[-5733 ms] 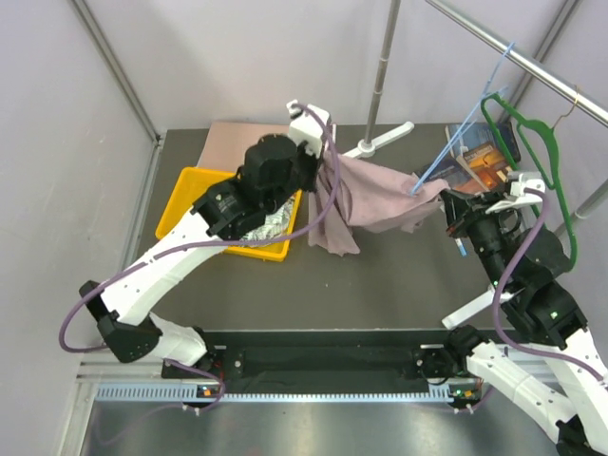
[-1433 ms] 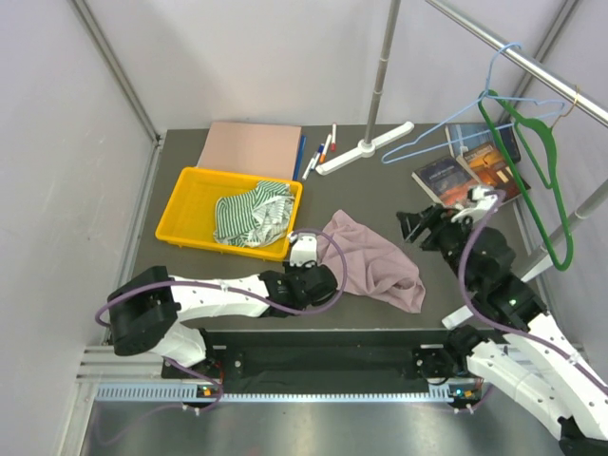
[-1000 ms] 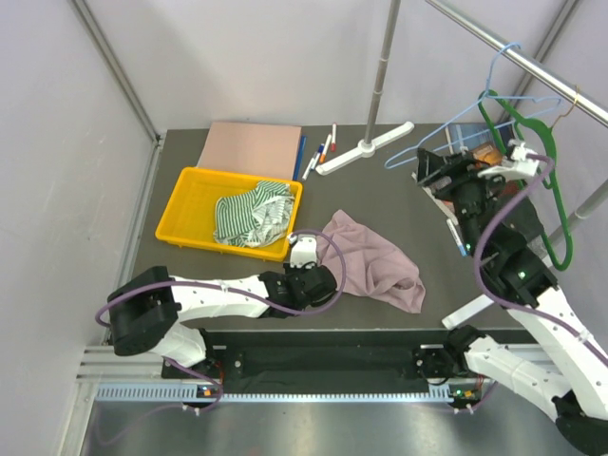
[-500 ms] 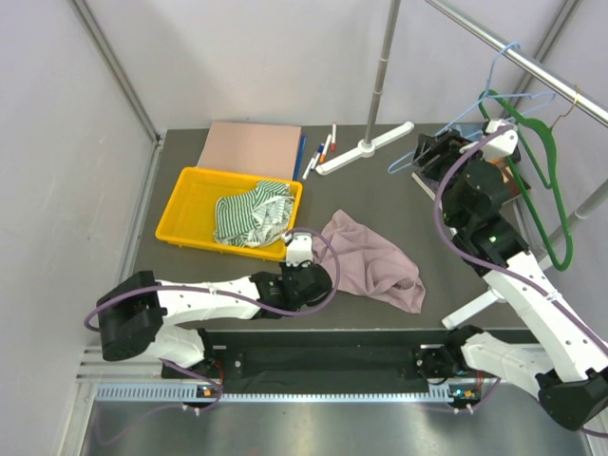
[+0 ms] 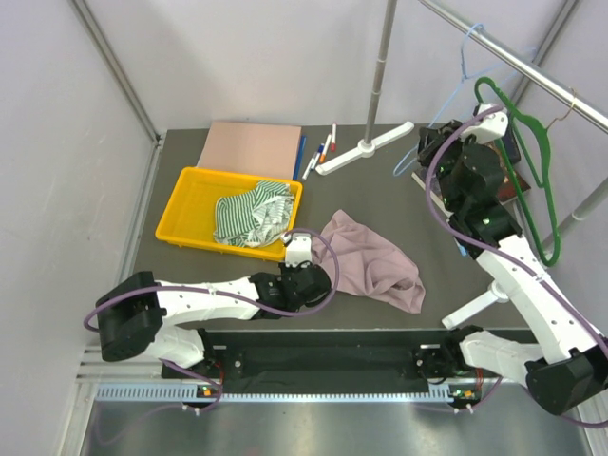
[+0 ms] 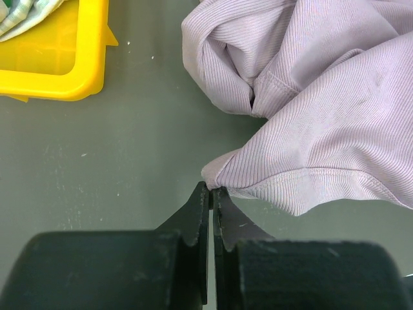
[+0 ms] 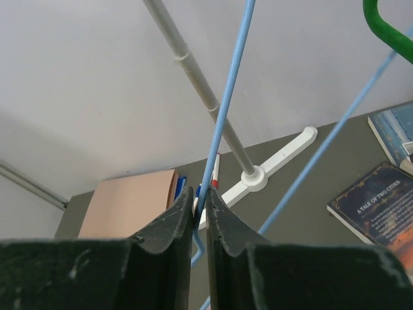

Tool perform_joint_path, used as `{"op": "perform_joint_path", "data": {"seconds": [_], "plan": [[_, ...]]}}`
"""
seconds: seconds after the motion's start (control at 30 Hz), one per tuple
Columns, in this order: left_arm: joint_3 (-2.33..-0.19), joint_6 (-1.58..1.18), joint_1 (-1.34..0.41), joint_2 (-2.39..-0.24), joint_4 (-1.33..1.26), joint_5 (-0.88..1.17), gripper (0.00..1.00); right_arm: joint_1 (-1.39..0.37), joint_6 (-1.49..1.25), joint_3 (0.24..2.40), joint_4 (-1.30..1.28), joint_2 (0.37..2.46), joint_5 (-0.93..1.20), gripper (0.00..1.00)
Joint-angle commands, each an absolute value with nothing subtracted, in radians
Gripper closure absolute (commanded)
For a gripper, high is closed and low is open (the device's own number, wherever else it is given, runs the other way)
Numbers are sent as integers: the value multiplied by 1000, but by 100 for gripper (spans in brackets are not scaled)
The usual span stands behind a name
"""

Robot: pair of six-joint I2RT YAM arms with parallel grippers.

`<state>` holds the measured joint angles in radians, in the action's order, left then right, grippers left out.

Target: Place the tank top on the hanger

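Left side of table: yellow tray holds a green-and-white striped cloth; a pink board lies flat behind the tray, with pens just beside its right edge.

Left gripper sits low at the near centre of the table; in the wrist view its fingers are clenched tight together, tips touching the near corner of the tank top; whether any fabric is pinched between them cannot be told.

The tank top lies crumpled on the table surface, right of the left gripper and well apart from the rack; it is not on any hanger.

Centre rear: the white foot of the clothes rack rests on the table, its pole rising upright.

Right side: right gripper is raised above the table; in the wrist view its fingers are closed on the thin blue wire of the hanger, grasping it; the hanger has its hook up at the rail; a green hanger hangs on the same rail just to the right; a book lies on the table beneath.
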<state>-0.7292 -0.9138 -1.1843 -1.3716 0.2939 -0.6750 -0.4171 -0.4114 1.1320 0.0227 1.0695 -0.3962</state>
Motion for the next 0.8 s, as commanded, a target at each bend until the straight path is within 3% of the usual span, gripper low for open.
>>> {"op": "perform_joint_path", "data": {"seconds": [0.0,0.47,0.77], "plan": [[-729,-916,-1186,-1344,293,-710,100,-397,-387,1206,64,1092,-275,91],[-727,-919,-1184,-1344,296,-712,100,-382,-327,1287,37,1160,-114,99],[-746,-825,-1169,-1332,265,-723,100,-394,-377,1198,-24,1117,239,100]]}}
